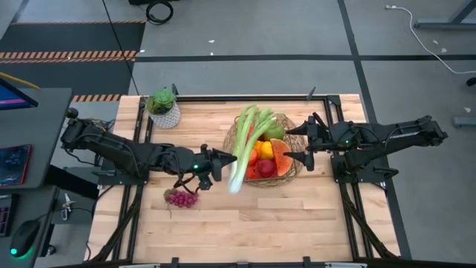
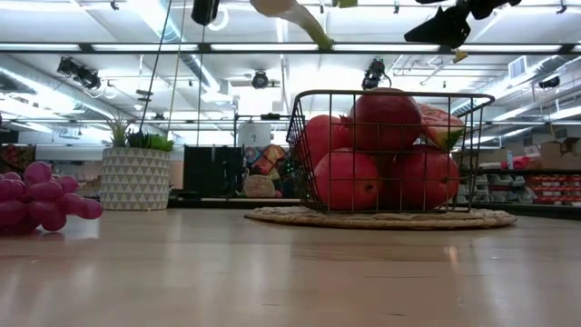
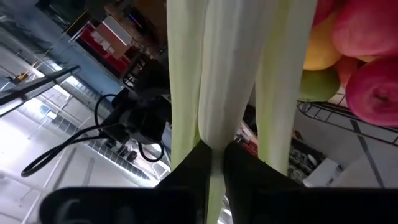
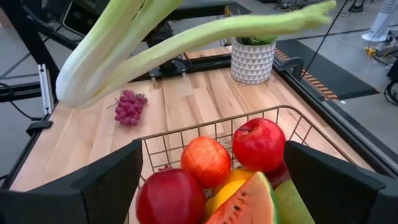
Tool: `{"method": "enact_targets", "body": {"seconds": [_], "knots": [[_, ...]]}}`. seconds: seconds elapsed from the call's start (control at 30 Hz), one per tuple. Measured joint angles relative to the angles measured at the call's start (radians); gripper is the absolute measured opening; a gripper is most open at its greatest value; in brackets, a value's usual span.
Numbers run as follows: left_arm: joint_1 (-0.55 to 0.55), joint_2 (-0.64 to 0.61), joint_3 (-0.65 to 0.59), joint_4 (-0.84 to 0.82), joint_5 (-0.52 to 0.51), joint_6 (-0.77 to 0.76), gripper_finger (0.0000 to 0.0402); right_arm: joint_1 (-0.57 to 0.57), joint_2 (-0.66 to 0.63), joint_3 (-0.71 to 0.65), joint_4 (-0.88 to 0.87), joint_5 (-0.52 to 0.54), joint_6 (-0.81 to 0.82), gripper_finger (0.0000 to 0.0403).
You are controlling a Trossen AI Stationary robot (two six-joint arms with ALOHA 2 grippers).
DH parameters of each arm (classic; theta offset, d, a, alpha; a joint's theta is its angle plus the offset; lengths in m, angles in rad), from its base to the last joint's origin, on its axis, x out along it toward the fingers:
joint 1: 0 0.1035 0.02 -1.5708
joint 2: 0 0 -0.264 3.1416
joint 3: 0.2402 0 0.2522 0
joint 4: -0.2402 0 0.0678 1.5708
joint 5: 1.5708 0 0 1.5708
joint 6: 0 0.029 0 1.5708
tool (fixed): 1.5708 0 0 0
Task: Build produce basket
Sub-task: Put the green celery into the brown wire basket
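Observation:
The basket (image 1: 291,170), a rectangular wire one, stands on a woven mat and holds red apples (image 4: 258,144), an orange, a lemon, a green pear and a watermelon slice (image 4: 245,205). A long green-white leek (image 1: 245,145) hangs slantwise above the basket's left half, its white end (image 1: 236,184) beyond the near-left rim. My left gripper (image 1: 224,160) is shut on the leek. Open, my right gripper (image 1: 296,145) stands at the basket's right rim, its fingers spread wide in the right wrist view (image 4: 211,165). Purple grapes (image 1: 181,197) lie on the table left of the basket. My left gripper (image 3: 214,149) pinches the leek's pale stalk (image 3: 214,121) between its two fingers, in the lower half toward the white end. The fingers come level from the table's left and lie across the stalk. The leek is lifted clear, tilted, with its green leaves (image 1: 256,115) over the basket's far rim.
A small green plant in a white patterned pot (image 1: 163,109) stands near the table's far-left corner. Bare wood (image 1: 282,223) stretches along the near side of the table. Black frame rails run along the left, right and far edges.

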Motion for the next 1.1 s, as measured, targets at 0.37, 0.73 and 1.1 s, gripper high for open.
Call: {"method": "enact_targets", "body": {"seconds": [0.37,0.73,1.1], "knots": [[0.019,0.000,0.000,0.134,0.008,-0.386,0.0037,0.002,0.000,0.000,0.001,0.000,0.001,0.0393],[0.185,0.055,0.020,0.199,-0.001,-1.258,0.0037,0.002,-0.040,0.000,0.008,0.000,-0.001,0.0393],[0.207,0.254,0.405,-0.246,-0.349,-1.405,0.0037,0.002,-0.107,0.000,-0.015,0.000,-0.011,0.0393]]}}
